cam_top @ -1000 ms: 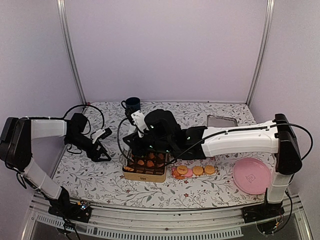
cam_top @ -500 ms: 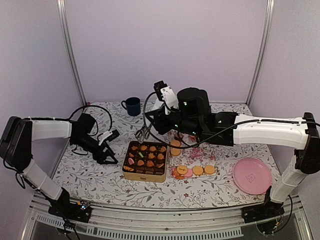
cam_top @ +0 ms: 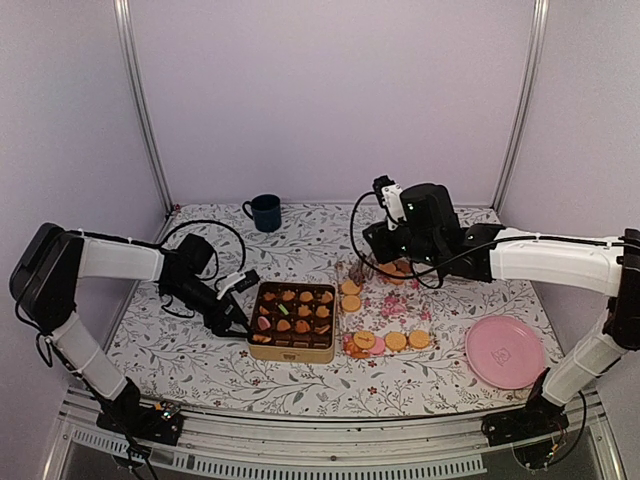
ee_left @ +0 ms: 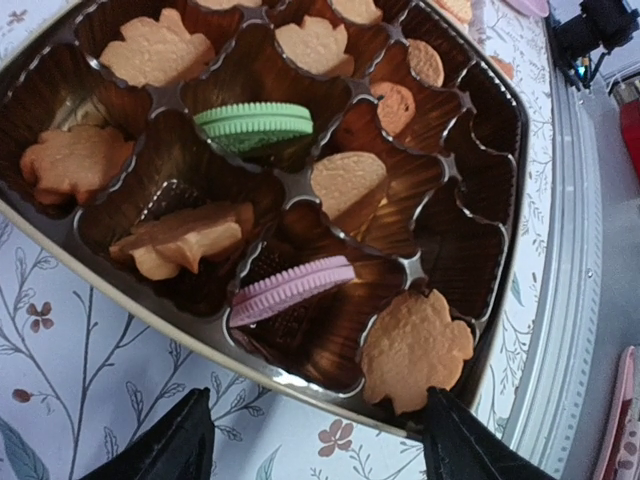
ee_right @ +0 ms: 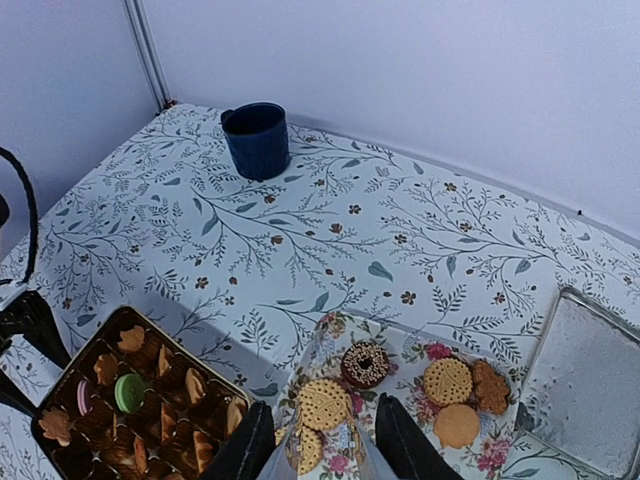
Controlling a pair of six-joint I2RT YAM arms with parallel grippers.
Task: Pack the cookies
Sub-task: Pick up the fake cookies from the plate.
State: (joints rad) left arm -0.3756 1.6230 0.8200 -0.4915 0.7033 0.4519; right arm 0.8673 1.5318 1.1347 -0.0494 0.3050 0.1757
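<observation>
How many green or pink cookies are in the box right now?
2. A green cookie and a pink cookie sit in neighbouring compartments in the left half of the box. Others could be hidden beneath cookies stacked in the compartments.

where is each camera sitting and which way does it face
Top external: above and behind the bases, looking down on the table; shows both arms, left gripper by the box, right gripper over loose cookies.
Left wrist: close over the box, looking into its cups; two black fingertips at the bottom.
Right wrist: raised, looking down toward the back wall at the mug and cookies; own fingers at the bottom.
Shared: both wrist views show the box and its green cookie.
</observation>
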